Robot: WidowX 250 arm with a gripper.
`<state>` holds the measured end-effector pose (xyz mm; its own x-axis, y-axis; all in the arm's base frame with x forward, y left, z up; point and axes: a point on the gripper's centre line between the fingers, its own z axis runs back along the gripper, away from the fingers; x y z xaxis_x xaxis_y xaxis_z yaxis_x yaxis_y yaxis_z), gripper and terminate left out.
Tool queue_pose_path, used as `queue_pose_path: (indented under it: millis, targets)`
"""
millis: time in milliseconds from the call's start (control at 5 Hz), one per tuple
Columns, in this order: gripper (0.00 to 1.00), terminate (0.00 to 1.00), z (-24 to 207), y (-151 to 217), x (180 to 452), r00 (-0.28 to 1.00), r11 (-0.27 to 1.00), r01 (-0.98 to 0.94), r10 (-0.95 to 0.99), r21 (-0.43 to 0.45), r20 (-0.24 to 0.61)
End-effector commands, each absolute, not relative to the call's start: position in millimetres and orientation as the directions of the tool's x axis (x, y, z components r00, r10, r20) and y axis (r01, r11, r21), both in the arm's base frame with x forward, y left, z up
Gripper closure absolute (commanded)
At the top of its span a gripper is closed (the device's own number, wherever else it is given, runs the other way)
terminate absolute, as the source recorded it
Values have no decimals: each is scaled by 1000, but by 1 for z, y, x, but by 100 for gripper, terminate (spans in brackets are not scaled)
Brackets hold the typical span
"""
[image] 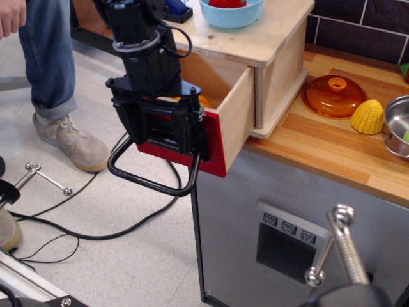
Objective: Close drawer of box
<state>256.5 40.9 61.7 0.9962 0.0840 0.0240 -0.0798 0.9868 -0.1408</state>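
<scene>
The pale plywood box [281,64] stands on the left end of the counter. Its drawer [235,112] is pulled partly out, and its red front panel [215,146] faces left. The black looped handle [152,182] hangs below the front. My black gripper [167,131] is pressed against the red front and covers most of it. Its fingertips are hidden behind its own body. A sliver of an orange object [203,100] shows inside the drawer.
A blue bowl [231,13] and a blue-black object [176,7] sit on the box top. An orange lid [333,96], a yellow corn toy [369,117] and a metal pot [399,125] lie on the wooden counter. Below is the grey cabinet [243,211]. A person's leg [46,57] and cables [96,233] are at the left.
</scene>
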Motion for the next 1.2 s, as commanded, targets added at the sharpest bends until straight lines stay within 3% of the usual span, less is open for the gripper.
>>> queue_pose_path:
  millis: [0, 600, 800, 1000]
  targets:
    - [0, 0, 76, 51, 312, 984, 990, -101, 114, -96, 136]
    - [0, 0, 93, 62, 371, 978, 991, -99, 113, -85, 178]
    - [0, 0, 95, 67, 381, 985, 992, -88, 99, -86, 139]
    - [0, 100, 102, 70, 381, 982, 991, -80, 97, -110, 163]
